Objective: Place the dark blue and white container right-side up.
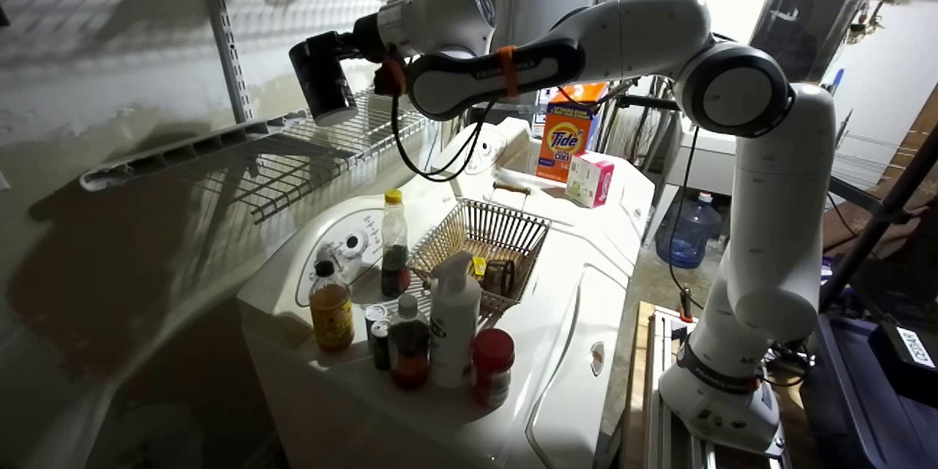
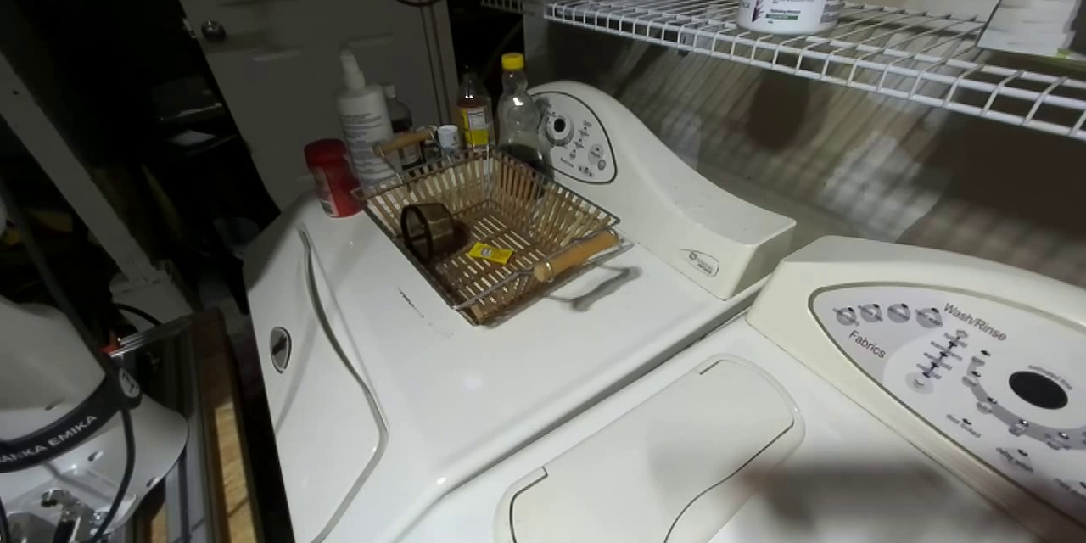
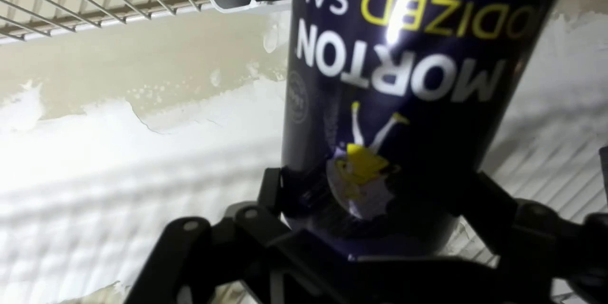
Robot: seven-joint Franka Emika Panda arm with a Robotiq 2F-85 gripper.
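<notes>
In the wrist view, one end of the Morton salt canister point(image 3: 403, 95) is cut off by the top edge of the frame, and its lettering is shown upside down. At its right side the black fingers point(image 3: 496, 213) are nearly merged with the dark label, so the contact there is hard to make out. In an exterior view, part of the near side of the slatted basket point(image 1: 506, 218) is hidden by the white pump bottle point(image 1: 454, 330), and one of the two small cylinders point(image 1: 380, 349) is partly covered by the other. In an exterior view, the orange-and-white package point(image 2: 1031, 25) is cut off at the upper right of the frame, the robot arm point(image 2: 42, 356) at the left edge, and the control panel point(image 2: 895, 361) of the washing machine point(image 2: 628, 458) at the right edge.

The canister is grasped by the end effector point(image 3: 382, 202), with its sides pinched near the end shown lowest in the wrist view. In an exterior view it is held tilted, white end down, at the upper left of the frame; behind it the wire shelf point(image 1: 315, 168) is seen, and whether the two are touching cannot be told.
</notes>
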